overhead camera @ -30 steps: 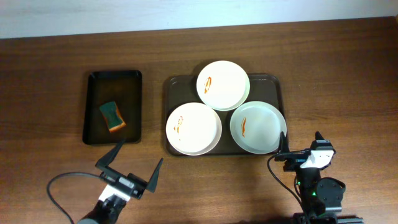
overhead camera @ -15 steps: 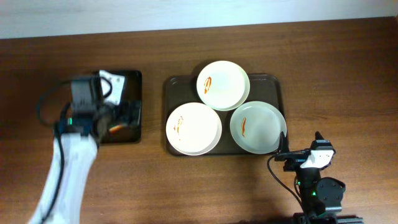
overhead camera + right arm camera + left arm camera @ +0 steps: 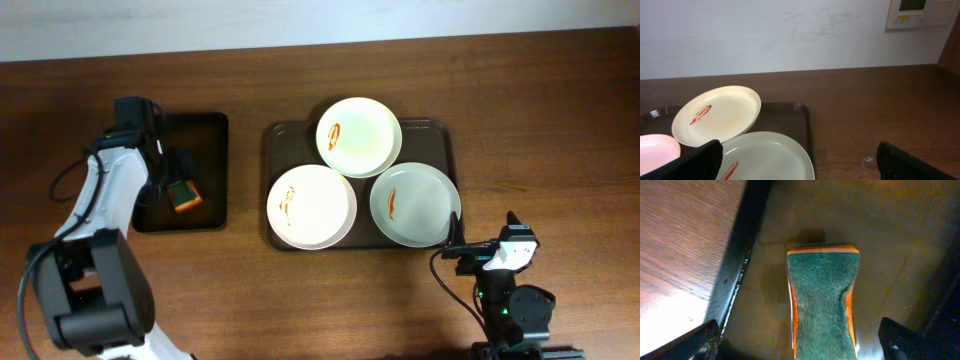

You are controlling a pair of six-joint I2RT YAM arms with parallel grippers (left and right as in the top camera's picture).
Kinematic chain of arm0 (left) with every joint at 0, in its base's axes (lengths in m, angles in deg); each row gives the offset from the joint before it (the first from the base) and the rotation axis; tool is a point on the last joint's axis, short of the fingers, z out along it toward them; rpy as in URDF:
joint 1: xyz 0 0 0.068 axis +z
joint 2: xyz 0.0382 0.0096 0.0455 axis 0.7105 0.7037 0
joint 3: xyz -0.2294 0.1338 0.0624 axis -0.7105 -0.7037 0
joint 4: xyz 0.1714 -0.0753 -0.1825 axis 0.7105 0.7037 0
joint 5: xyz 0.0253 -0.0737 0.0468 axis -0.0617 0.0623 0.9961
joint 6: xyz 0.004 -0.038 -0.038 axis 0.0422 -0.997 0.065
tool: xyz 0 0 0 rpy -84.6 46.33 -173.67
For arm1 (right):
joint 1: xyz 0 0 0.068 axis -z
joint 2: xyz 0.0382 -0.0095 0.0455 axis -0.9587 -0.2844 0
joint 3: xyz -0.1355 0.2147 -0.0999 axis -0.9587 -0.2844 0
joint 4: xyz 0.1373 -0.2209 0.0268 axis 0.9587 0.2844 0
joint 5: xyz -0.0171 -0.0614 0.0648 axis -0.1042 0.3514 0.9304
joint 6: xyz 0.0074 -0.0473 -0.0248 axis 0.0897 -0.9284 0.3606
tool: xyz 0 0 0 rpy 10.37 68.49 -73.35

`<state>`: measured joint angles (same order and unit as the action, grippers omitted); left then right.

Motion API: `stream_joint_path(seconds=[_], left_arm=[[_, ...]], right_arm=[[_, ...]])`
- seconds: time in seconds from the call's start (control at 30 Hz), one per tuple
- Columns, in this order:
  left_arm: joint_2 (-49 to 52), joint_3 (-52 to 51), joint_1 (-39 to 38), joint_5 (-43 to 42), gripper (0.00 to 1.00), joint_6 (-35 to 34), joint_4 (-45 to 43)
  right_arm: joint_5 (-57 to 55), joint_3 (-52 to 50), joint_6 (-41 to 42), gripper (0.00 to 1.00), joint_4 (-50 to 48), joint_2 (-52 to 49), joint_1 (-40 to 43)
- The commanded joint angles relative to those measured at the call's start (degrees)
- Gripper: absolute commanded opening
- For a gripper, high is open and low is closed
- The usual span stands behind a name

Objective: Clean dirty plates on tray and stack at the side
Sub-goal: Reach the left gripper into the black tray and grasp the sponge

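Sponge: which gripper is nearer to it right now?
Left. The left gripper is open directly over the sponge, a finger either side; the right gripper is parked past the tray, well away.

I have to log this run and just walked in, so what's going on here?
The left gripper is down over the small black tray, its fingers open on either side of the green-and-orange sponge, not yet closed on it. The three plates lie on the brown tray, each with a red smear; none is stacked aside. The right gripper sits open by that tray's near right corner, holding nothing.
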<state>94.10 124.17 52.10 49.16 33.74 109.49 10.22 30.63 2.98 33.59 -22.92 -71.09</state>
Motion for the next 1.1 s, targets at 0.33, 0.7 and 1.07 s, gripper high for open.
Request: stream_joint_path(seconds=[0.33, 0.7, 1.07], left_arm=[[10.7, 0.9, 0.1, -1.6, 0.00, -1.1, -0.9], [10.7, 0.9, 0.1, -1.6, 0.00, -1.1, 5.0], [10.7, 0.9, 0.1, -1.6, 0.65, -1.1, -6.5]], right_arm=[[-0.5, -0.4, 0.2, 0.99, 0.2, 0.3, 0.3], [-0.5, -0.4, 0.2, 0.98, 0.2, 0.3, 0.3], [-0.5, -0.4, 0.2, 0.98, 0.2, 0.3, 0.3]])
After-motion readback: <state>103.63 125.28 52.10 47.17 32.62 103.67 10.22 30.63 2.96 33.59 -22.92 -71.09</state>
